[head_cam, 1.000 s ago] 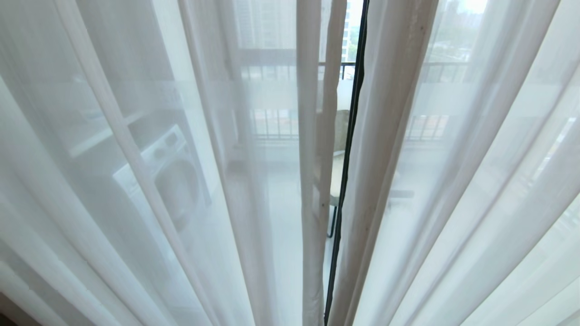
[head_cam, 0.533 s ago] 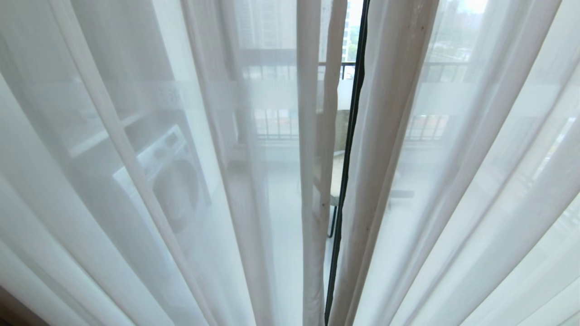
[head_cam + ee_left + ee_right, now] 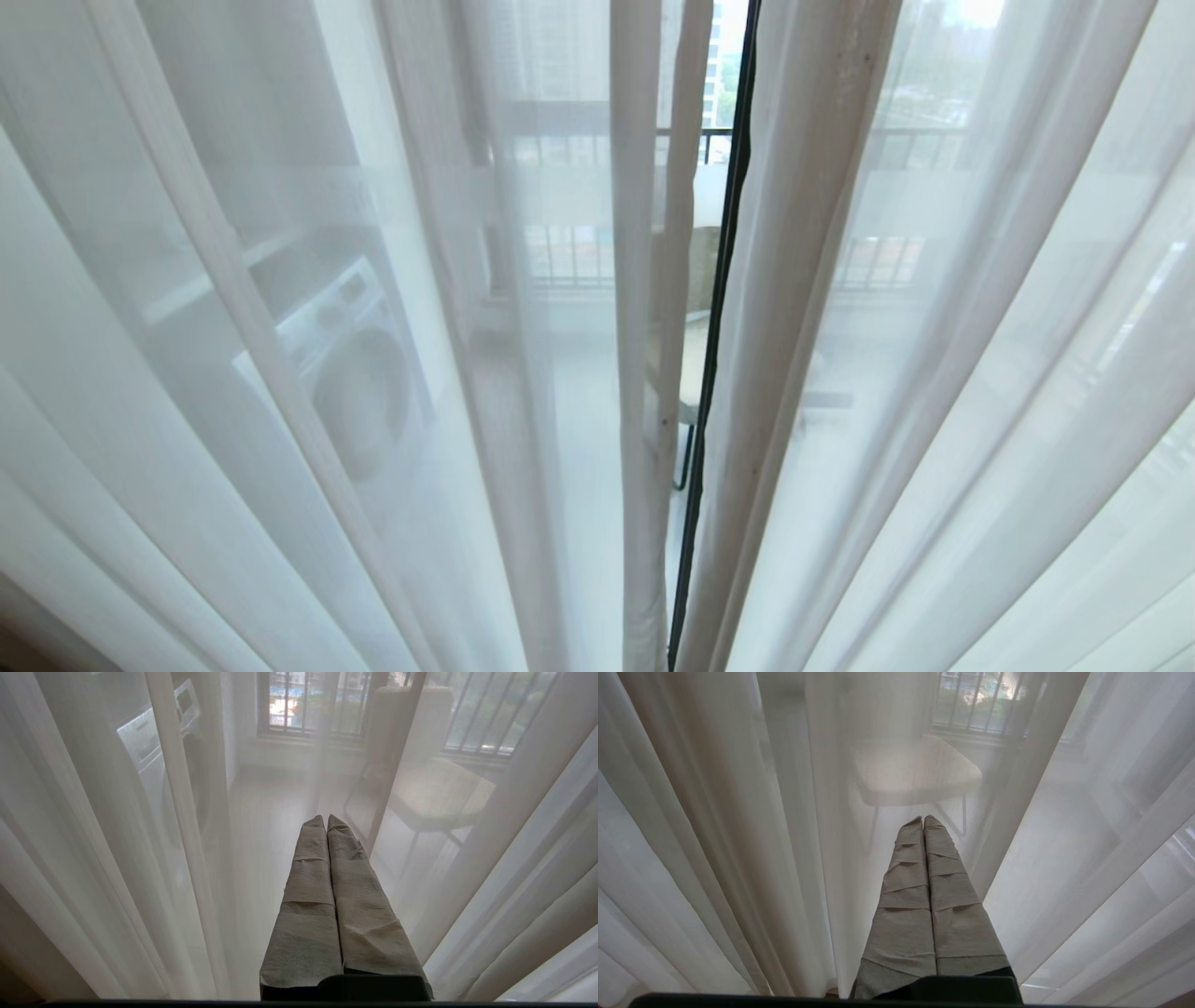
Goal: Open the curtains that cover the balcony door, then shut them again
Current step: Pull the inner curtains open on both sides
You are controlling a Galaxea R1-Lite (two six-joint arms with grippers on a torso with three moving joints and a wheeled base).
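With the white sheers (image 3: 392, 280) drawn across the balcony door (image 3: 724, 280), opening seems unstarted: left gripper (image 3: 326, 820) and right gripper (image 3: 923, 820), jaws closed empty, face the fabric just ahead and need to part at the central seam.

Home balcony — washing machine (image 3: 350, 373), chair (image 3: 915, 772), sheers (image 3: 980, 373)

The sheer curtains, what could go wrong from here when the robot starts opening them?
1. Both hands, left hand and right hand, are shut and hold nothing, so a sideways push may just slide off the sheer curtains.
2. The gap between the panels is narrow; a hand could snag a hem or strike the balcony door's black frame.
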